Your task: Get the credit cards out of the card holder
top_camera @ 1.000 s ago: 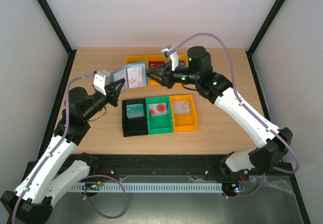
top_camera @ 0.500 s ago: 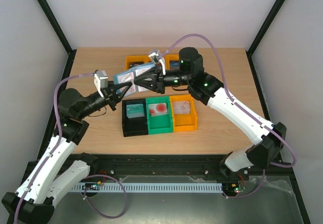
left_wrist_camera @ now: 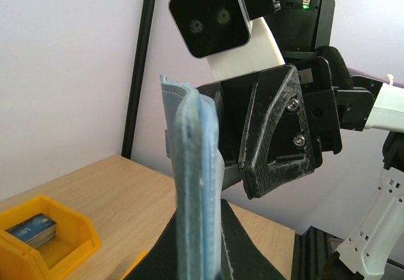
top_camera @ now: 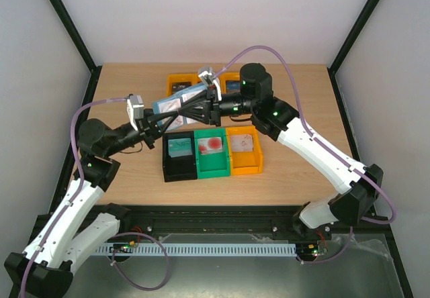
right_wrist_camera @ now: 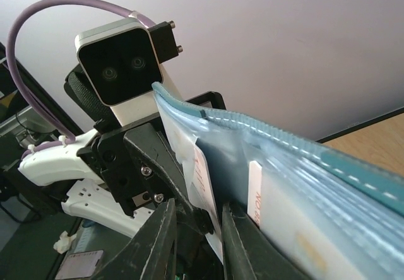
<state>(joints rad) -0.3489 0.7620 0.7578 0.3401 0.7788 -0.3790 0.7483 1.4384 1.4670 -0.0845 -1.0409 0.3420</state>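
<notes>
card pull, up off the desk [top_camera: 134,177] near the black bin [top_camera: 179,158]
left hand [left_wrist_camera: 199,258] clamped on card holder [left_wrist_camera: 192,185]; right hand [right_wrist_camera: 199,242] closing on one credit card [right_wrist_camera: 205,185]. pull straight along the slot, keep holder steady.

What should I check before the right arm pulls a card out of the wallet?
1. Left gripper clamped on the wallet: ok.
2. Wallet held up off the table: ok.
3. Right gripper astride the edge of a card: ok.
4. Right gripper closed tight on that card: not yet.
5. Only one card between its fingers: cannot tell.
</notes>
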